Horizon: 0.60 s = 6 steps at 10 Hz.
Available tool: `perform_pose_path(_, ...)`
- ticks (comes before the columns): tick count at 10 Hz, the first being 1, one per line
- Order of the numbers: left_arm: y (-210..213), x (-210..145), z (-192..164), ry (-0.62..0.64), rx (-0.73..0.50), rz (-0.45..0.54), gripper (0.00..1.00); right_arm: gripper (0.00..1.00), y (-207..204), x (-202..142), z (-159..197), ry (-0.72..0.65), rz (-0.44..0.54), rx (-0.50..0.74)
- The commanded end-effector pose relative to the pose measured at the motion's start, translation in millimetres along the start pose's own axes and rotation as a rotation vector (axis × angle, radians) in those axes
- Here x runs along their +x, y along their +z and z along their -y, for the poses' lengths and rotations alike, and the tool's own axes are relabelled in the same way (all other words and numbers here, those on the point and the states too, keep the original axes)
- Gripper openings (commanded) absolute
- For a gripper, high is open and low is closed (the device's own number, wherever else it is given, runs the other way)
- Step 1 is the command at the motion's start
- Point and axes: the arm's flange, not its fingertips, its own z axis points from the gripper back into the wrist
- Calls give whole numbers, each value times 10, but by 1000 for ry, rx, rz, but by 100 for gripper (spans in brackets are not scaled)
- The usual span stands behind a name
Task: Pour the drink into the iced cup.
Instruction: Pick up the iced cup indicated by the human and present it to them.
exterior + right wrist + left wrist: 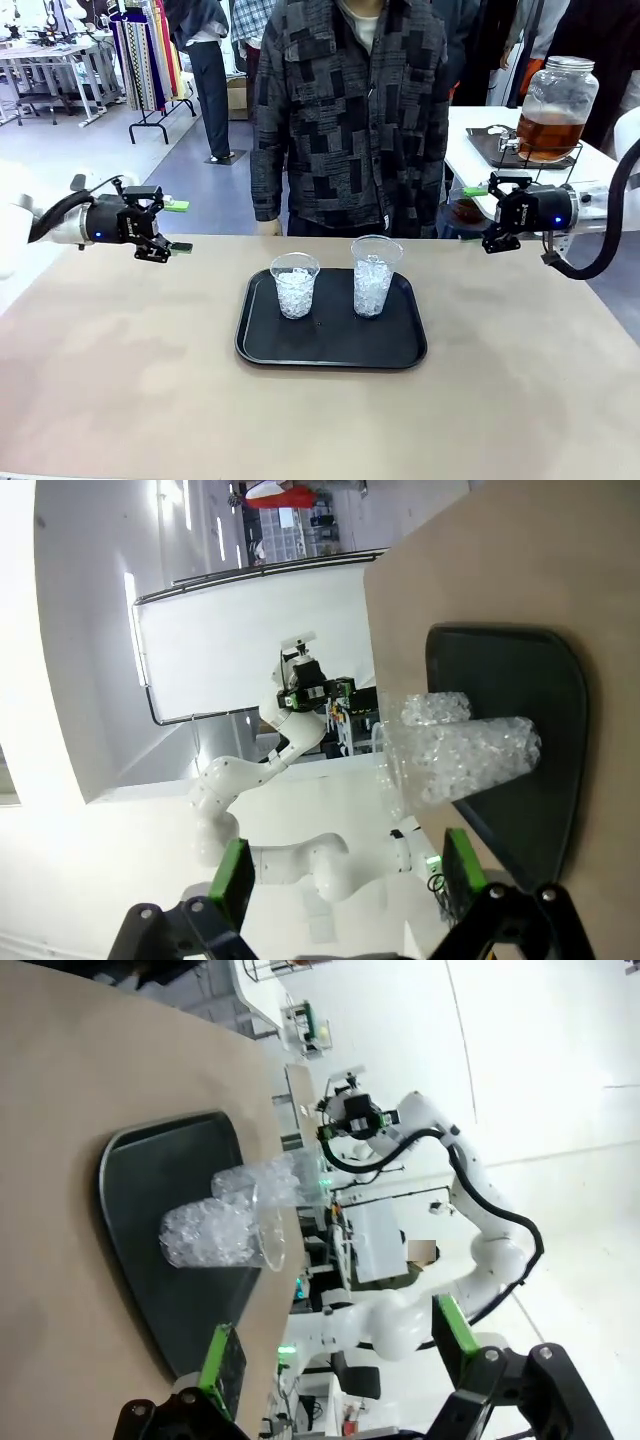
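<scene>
The left hand (180,227) hangs above the worktop (120,380), well out to the left of the black tray (330,348). Its green-padded fingers (177,206) are spread wide with nothing between them. The right hand (481,218) is just as open and empty. It hovers off the tray's right side, a little beyond its far edge and at about the same height as the left hand.

Two clear cups packed with ice stand upright on the far half of the tray. The short cup (295,285) is on the left and the tall cup (373,277) on the right, close together but apart. A person (350,110) in a dark patchwork shirt stands just past the tray's far edge.

The drink (548,138), amber-brown, fills the lower part of a lidded glass jar (555,85). The jar is well beyond the tray's far right corner, on a white side table (480,130) behind the right hand. It seems to rest on a dark rack, though the base is hard to make out.
</scene>
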Motion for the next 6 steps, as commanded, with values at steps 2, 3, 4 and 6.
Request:
perform_pose_path(2,51,-19,58,26,20,-58,100,100,29,23,-82,-27,-10,5)
perform_pose_path(3,59,-22,60,30,57,-44,100,100,16,10,-85,-26,-13,-11)
perform_pose_path(4,-4,-27,17,10,-5,-37,100,100,-1,-4,-12,-1,-6,5)
perform_pose_path(6,-4,-27,17,10,-5,-37,100,100,-1,-4,-12,-1,-6,5)
